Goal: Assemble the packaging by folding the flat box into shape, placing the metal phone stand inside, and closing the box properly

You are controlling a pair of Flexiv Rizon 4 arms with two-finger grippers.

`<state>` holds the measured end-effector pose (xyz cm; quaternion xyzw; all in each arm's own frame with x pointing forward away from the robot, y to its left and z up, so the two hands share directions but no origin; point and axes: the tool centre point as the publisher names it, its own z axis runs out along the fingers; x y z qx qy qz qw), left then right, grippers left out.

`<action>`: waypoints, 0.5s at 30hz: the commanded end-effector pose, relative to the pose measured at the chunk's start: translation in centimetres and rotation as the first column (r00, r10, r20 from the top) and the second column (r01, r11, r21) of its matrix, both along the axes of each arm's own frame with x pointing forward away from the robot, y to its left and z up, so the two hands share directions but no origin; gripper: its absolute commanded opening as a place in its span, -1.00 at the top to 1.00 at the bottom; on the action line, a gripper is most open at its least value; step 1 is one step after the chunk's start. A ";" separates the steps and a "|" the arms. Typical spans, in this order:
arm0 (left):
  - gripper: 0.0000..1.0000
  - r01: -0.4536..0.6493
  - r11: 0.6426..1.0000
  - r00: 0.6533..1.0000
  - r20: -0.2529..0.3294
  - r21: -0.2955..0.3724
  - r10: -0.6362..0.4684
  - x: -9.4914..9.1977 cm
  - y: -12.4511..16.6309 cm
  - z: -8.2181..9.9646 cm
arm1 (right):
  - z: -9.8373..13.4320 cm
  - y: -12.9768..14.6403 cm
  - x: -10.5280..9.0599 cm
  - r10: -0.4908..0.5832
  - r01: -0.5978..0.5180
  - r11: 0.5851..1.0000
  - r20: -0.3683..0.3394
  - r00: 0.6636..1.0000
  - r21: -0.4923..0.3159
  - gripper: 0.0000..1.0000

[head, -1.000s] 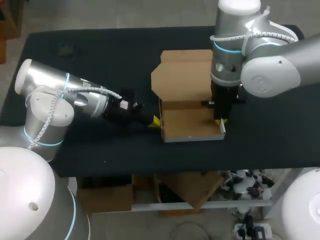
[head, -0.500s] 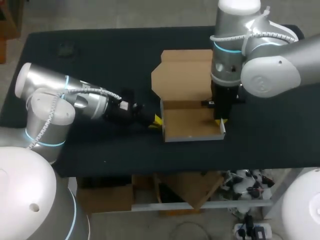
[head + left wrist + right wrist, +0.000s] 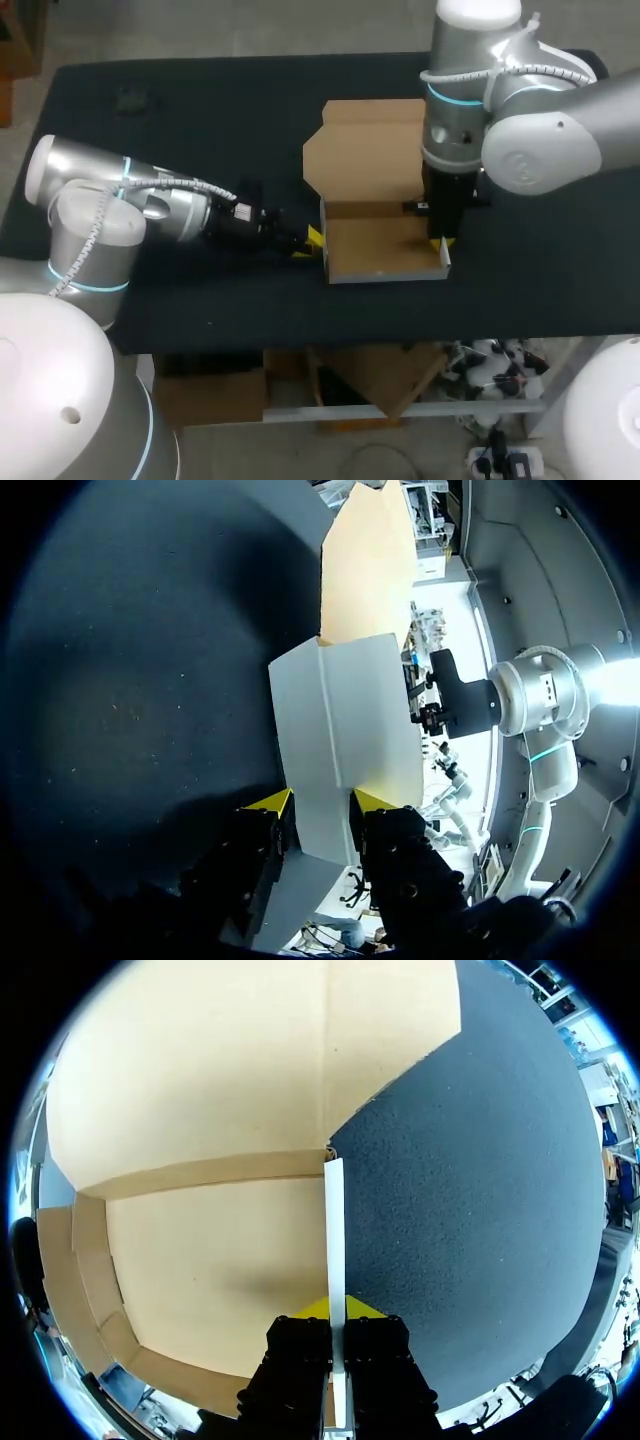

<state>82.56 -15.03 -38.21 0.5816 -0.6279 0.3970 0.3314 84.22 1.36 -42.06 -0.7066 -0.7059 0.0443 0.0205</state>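
In the middle of the black cloth-covered table sits the brown cardboard box, its shallow tray formed and its lid flap lying open behind. The right gripper, pointing straight down, pinches the tray's right wall tight between its fingers. The left gripper lies low at the tray's left wall; whether it grips, I cannot tell.

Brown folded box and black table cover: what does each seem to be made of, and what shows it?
Brown folded box: cardboard, matte brown inside, pale grey outside; creased fold lines, thin flat walls. Black table cover: probably fabric or foam mat, matte; grainy, speckled surface.
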 end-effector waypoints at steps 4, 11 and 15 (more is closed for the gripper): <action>0.27 0.005 1.000 1.000 -0.003 -0.020 -0.005 0.2 -0.1 0.1 | -0.1 0.1 0.0 -0.001 0.001 1.000 -0.001 1.000 -0.002 1.00; 0.29 0.010 1.000 1.000 0.003 -0.028 -0.010 0.4 -0.6 0.4 | -0.1 0.1 0.0 -0.001 0.001 1.000 -0.001 1.000 -0.002 1.00; 0.29 0.017 1.000 1.000 0.000 -0.022 -0.017 0.5 -1.1 0.3 | -0.1 0.1 0.0 -0.001 0.001 1.000 -0.001 1.000 -0.002 1.00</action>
